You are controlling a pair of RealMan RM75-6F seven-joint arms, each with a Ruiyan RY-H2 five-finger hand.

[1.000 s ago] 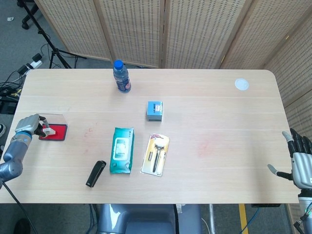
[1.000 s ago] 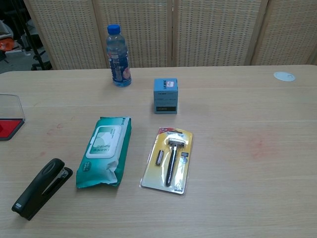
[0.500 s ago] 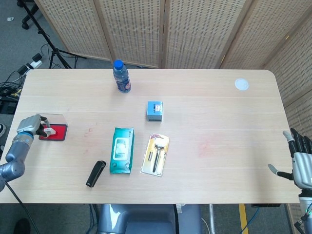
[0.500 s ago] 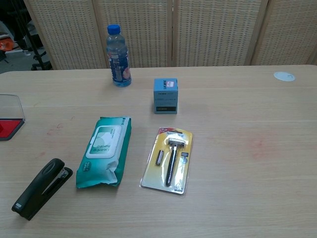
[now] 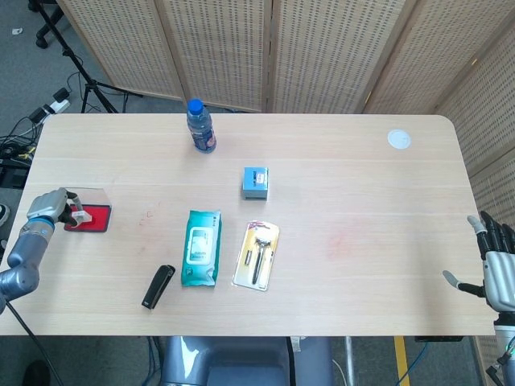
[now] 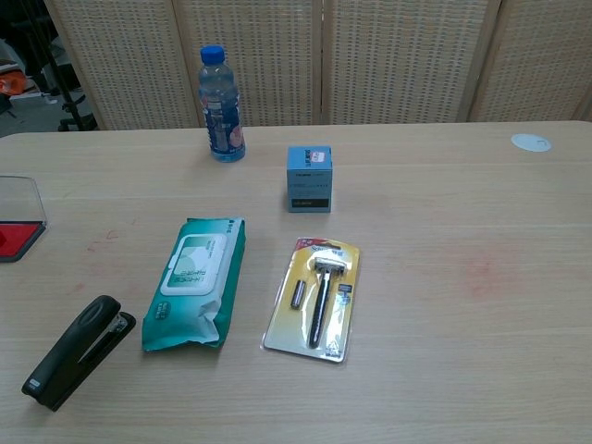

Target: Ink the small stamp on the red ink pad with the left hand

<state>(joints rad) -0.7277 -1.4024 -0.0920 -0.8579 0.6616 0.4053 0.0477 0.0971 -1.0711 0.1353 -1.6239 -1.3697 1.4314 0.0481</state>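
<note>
Small white stamp (image 5: 78, 214) sits pinched in your left hand (image 5: 50, 207), right at the left table edge, over the red ink pad (image 5: 90, 217) in its open case with the clear lid (image 5: 88, 195) tipped up behind; can't tell if it touches the ink. Your right hand (image 5: 495, 265) hangs off the table's right edge, fingers (image 5: 488, 235) spread, holding nothing.

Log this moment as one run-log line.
left hand: holds small stamp on red ink pad | right hand: open, idle at table edge
</note>
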